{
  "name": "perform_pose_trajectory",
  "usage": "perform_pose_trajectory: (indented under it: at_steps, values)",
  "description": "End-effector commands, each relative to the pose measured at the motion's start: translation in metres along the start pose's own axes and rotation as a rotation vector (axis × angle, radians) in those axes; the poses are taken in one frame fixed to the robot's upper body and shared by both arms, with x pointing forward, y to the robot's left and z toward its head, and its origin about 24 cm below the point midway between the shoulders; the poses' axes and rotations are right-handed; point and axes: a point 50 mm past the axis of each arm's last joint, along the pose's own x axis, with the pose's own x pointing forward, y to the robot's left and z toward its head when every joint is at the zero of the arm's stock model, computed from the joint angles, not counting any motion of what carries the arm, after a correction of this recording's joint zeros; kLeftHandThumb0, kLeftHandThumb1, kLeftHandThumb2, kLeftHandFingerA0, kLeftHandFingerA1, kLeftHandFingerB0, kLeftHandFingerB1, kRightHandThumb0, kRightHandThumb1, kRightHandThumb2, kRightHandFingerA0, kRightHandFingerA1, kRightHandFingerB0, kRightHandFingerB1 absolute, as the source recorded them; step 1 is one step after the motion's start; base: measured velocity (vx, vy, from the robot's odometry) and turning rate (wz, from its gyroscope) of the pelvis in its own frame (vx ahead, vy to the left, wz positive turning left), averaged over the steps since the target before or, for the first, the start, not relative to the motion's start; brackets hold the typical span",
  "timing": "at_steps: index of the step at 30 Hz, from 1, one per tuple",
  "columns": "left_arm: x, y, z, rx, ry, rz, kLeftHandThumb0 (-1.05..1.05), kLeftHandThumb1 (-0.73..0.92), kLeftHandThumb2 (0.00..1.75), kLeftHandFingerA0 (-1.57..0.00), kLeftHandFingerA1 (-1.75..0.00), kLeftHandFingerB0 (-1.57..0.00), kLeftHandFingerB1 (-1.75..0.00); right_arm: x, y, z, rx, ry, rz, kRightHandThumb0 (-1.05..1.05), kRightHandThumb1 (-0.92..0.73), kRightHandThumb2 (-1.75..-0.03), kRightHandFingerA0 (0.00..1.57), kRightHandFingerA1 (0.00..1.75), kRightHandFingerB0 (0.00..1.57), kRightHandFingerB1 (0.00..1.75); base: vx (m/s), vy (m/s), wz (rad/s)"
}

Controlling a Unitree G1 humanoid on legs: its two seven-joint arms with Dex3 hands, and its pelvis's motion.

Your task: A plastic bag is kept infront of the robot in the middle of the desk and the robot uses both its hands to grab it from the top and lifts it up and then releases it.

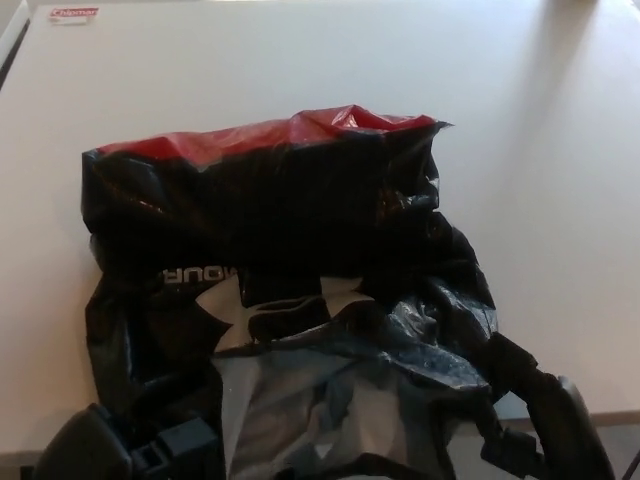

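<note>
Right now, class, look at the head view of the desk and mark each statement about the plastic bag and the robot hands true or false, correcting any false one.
1. The crumpled black plastic bag has a red strip along its far edge. True.
2. The bag's white logo is covered by a robot hand. False: the logo shows in full.
3. The left robot hand is at the bag's near left corner. True.
4. The bag lies on a dark wooden floor. False: it lies on the pale flat desk.
5. The right robot hand is beside the small red-and-white label. False: the label sits at the desk's far left corner.
</note>
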Motion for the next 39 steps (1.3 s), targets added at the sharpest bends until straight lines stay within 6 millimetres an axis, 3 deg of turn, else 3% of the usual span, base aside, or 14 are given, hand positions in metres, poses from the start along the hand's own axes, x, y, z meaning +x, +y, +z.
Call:
perform_pose_trajectory:
  at_steps: [1,13,14,15,20,28,31,32,33,34,35,36,37,39]
  values:
    - [0.009,0.025,-0.006,-0.017,-0.030,0.030,-0.37,0.74,0.62,-0.83,-1.75,-0.66,-1.68,-0.012,-0.003,-0.012,0.001,0.116,0.090,-0.49,-0.92,-0.60,0.68,1.75,0.42,1.74,0.00,0.000,0.00]
    - [0.048,0.081,-0.001,0.083,-0.231,0.207,-0.46,0.77,0.67,-0.83,-1.75,-0.74,-1.60,0.009,-0.030,0.031,0.001,-0.063,0.079,-0.46,-0.92,-0.61,0.65,1.75,0.38,1.70,0.00,0.000,0.00]
    - [0.051,0.085,0.000,0.093,-0.247,0.213,-0.44,0.85,0.63,-0.74,-1.75,-0.50,-1.72,0.012,-0.034,0.036,-0.028,-0.088,0.081,-0.68,-0.75,-0.93,0.83,1.36,0.49,1.14,0.00,0.000,0.00]
    - [0.058,0.093,0.000,0.115,-0.274,0.230,-0.51,0.78,0.70,-0.86,-1.72,-0.75,-1.60,0.019,-0.042,0.046,-0.070,-0.141,0.077,-0.43,-0.92,-0.60,0.65,1.75,0.38,1.68,0.00,0.000,0.00]
    - [0.070,0.108,0.008,0.140,-0.345,0.281,-0.51,0.76,0.70,-0.88,-1.69,-0.76,-1.58,0.029,-0.061,0.071,-0.146,-0.223,0.076,-0.43,-0.92,-0.61,0.64,1.75,0.38,1.68,0.00,0.000,0.00]
    - [0.101,0.188,0.025,0.523,-0.563,0.321,-0.54,0.82,0.65,-0.99,-1.65,-0.64,-1.54,0.036,-0.109,0.215,-0.207,-0.738,0.001,-0.35,-0.81,-0.63,0.86,1.75,0.61,1.57,0.00,0.000,0.00]
    - [0.113,0.223,0.042,0.662,-0.643,0.345,-0.53,0.76,0.63,-0.85,-1.75,-0.54,-1.52,0.031,-0.126,0.264,-0.360,-0.954,-0.095,-0.40,-0.82,-0.64,0.97,1.75,0.74,1.52,0.00,0.000,0.00]
    - [0.118,0.234,0.049,0.697,-0.683,0.389,-0.58,0.69,0.61,-0.91,-1.75,-0.62,-1.52,0.029,-0.131,0.278,-0.409,-1.014,-0.130,-0.42,-0.61,-0.98,1.29,1.42,0.93,1.15,0.00,0.000,0.00]
    - [0.122,0.243,0.056,0.716,-0.719,0.433,-0.58,0.69,0.61,-0.91,-1.75,-0.62,-1.52,0.027,-0.134,0.287,-0.447,-1.055,-0.160,-0.42,-0.61,-0.98,1.29,1.42,0.93,1.15,0.00,0.000,0.00]
    - [0.125,0.252,0.064,0.727,-0.767,0.452,-0.57,0.65,0.63,-0.86,-1.75,-0.61,-1.53,0.025,-0.137,0.294,-0.480,-1.079,-0.183,-0.41,-0.77,-0.70,0.99,1.73,0.85,1.44,0.00,0.000,0.00]
    - [0.126,0.264,0.075,0.714,-0.812,0.428,-0.72,0.49,0.88,-1.04,-1.43,-0.66,-1.20,0.021,-0.139,0.302,-0.518,-1.104,-0.215,-0.39,-0.80,-0.64,1.02,1.75,0.76,1.61,0.00,0.000,0.00]
    - [0.126,0.268,0.078,0.708,-0.824,0.416,-0.72,0.49,0.88,-1.04,-1.43,-0.66,-1.20,0.019,-0.140,0.305,-0.530,-1.110,-0.226,-0.39,-0.80,-0.64,1.02,1.75,0.76,1.61,0.00,0.000,0.00]
    - [0.127,0.270,0.082,0.629,-0.853,0.471,-0.67,0.65,0.64,-0.79,-1.75,-0.78,-1.39,0.016,-0.140,0.308,-0.532,-1.133,-0.234,-0.37,-0.79,-0.64,1.02,1.75,0.74,1.67,0.00,0.000,0.00]
    - [0.126,0.276,0.090,0.648,-0.883,0.444,-0.69,0.72,0.61,-0.82,-1.75,-0.80,-1.41,0.011,-0.141,0.311,-0.527,-1.149,-0.244,-0.36,-0.77,-0.64,1.04,1.75,0.78,1.61,0.00,0.000,0.00]
